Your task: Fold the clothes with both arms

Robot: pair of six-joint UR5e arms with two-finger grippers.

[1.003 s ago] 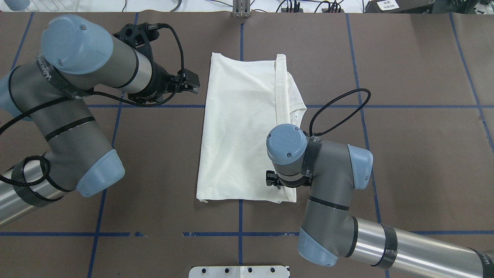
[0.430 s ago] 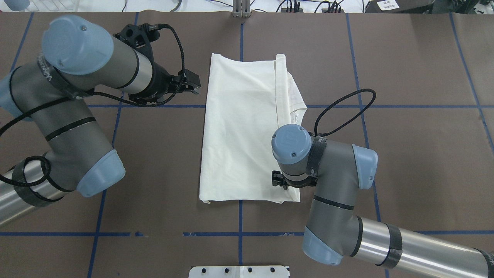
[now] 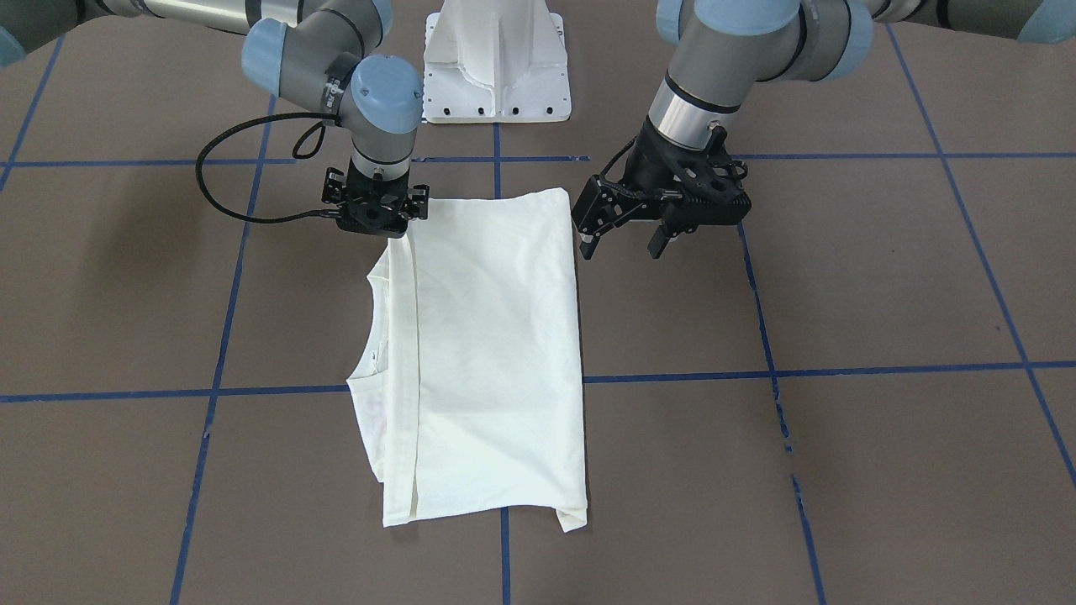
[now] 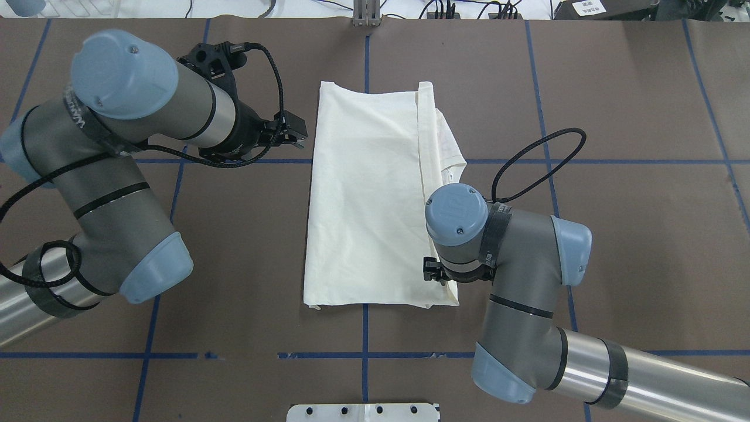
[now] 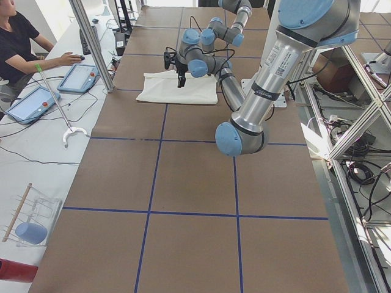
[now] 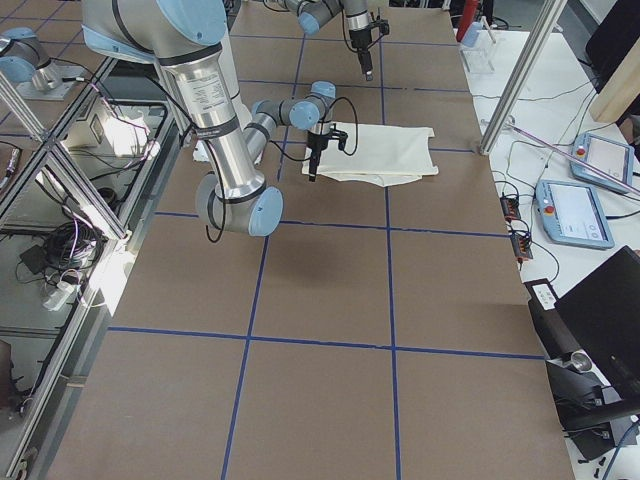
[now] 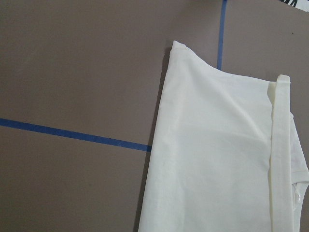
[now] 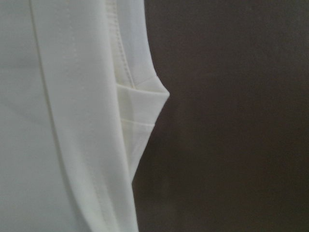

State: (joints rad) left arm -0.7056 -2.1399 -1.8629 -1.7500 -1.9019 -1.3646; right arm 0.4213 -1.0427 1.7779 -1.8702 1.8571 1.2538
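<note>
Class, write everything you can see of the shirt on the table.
The shirt is cream-white cloth, folded into a long rectangle, plain side up, flat on the brown table. Its neckline peeks out along the long edge on the robot's right. The right gripper is at its near corner; the open left gripper hangs beside it, apart.

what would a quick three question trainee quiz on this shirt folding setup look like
1. True or false: the folded cream-white long-sleeved T-shirt lies with a black print facing up.
2. Which black two-finger gripper hangs open beside the T-shirt's edge, gripping nothing? A) left B) right C) neither
3. Is the right gripper over the T-shirt's end near the white pedestal base, or the far end?

Key: 1. False, the upper face is plain cream. 2. A, the left gripper. 3. Near.
</note>
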